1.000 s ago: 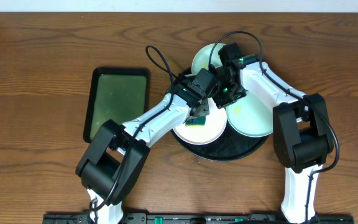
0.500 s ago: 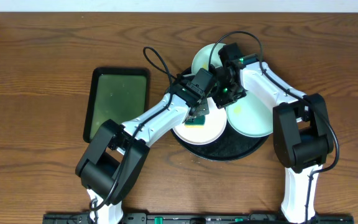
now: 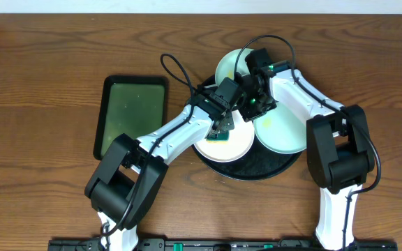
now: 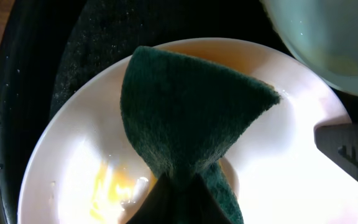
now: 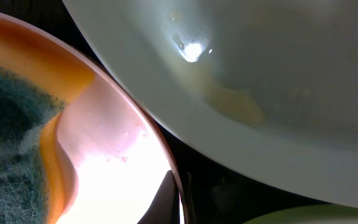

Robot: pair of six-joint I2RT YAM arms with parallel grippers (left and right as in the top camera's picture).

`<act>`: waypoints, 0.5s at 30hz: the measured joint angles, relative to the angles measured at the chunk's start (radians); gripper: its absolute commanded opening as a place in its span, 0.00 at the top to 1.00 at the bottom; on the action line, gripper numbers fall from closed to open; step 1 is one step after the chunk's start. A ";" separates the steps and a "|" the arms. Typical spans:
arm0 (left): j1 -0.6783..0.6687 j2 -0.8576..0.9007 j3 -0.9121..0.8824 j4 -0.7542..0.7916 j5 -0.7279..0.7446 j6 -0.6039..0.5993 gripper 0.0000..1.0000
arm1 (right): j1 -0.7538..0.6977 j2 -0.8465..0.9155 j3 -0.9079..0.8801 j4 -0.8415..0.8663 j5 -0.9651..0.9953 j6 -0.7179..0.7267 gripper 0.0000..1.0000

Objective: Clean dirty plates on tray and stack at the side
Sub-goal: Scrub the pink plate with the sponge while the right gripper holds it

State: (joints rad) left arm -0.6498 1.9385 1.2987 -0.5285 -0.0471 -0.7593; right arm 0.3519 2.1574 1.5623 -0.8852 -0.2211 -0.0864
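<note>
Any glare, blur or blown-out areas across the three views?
Overhead: even light, sharp, no harsh glare on the black tray. Left wrist: the green sponge is fairly sharp, but the white-pinkish plate is blown out at lower right. Right wrist: too close, everything soft; a small specular spot on the mint-blue plate, and the white-pinkish plate's inside is overexposed at the bottom.

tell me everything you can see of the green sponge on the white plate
The sponge is a dark green, coarse, fibrous scouring pad. The left tool is shut on its near end, pinching it so the rest fans out wide. It spreads over the middle of the white-pinkish plate, apparently pressed on it, beside a yellow smear.
</note>
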 measured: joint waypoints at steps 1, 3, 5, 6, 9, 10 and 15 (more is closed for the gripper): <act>0.000 0.000 0.000 0.000 0.002 0.000 0.93 | 0.000 0.000 0.000 0.000 0.000 0.000 0.99; 0.000 0.000 0.000 -0.001 0.004 0.000 0.93 | 0.000 0.000 0.000 0.000 0.000 0.000 0.99; 0.000 -0.002 0.000 -0.003 0.004 0.000 0.93 | 0.000 0.000 0.000 0.000 0.000 0.002 0.99; 0.000 -0.005 0.000 -0.006 0.005 0.000 0.93 | 0.000 0.000 0.000 0.000 0.000 0.002 0.99; 0.000 -0.039 -0.006 -0.025 0.014 0.000 0.93 | 0.000 0.000 0.000 0.000 0.000 0.003 0.99; 0.000 -0.061 -0.010 -0.034 0.016 0.000 0.93 | 0.000 0.000 0.000 0.000 0.000 0.003 0.99; 0.000 -0.171 -0.011 -0.071 0.018 -0.054 0.93 | 0.000 0.000 0.000 0.000 0.000 0.003 0.99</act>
State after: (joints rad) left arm -0.6502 1.7679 1.2873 -0.5991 -0.0288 -0.8131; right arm 0.3519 2.1574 1.5623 -0.8852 -0.2211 -0.0837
